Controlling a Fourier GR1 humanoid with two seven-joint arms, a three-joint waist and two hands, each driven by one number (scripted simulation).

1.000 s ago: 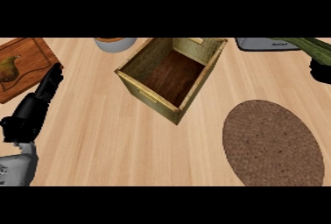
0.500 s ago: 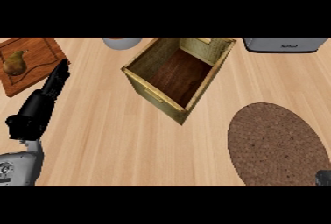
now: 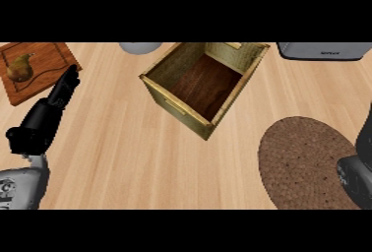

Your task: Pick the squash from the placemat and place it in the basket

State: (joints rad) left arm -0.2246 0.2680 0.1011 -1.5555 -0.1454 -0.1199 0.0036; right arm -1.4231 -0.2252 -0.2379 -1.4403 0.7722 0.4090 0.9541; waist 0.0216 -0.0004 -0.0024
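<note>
Right of the open wooden box basket (image 3: 174, 106), the brown oval woven placemat (image 3: 305, 162) shows no squash. Whether the black right hand (image 3: 365, 135) beside it holds the squash cannot be told. The left hand (image 3: 44, 120) rests open. Carrying seems underway, and the next move calls for reaching over the basket.

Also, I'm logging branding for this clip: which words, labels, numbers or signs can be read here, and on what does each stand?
Grey appliance, top right edge: one short dark marking on its face, too blurred to read.
Basket, placemat, wooden board: no text, labels or numbers visible.
</note>
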